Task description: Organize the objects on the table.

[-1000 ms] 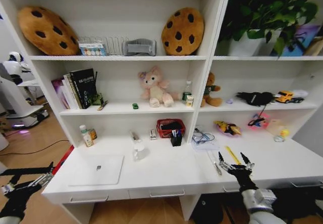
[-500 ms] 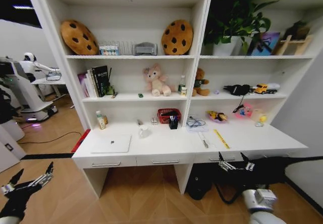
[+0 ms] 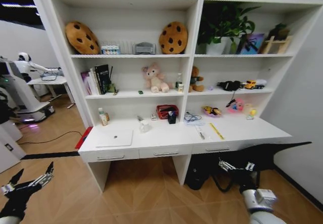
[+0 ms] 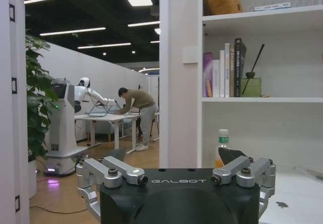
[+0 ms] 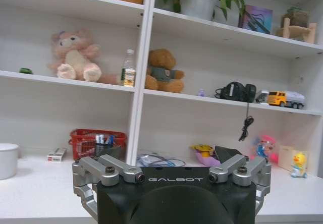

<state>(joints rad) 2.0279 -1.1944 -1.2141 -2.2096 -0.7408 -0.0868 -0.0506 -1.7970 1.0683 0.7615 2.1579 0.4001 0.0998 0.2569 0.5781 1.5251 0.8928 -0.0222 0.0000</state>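
Laptop and pens on the table lie well beyond both open, empty tools: left tool, right tool; reaching now would likely miss.

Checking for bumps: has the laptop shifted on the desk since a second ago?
No. The laptop sits above the left drawer handle as before; only the camera backed away.

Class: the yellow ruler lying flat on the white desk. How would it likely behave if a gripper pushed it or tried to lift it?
The yellow ruler looks thin and flat, so it would probably slide rather than roll. Lying flush on the desk, its edge is likely hard to pinch. Probably light.
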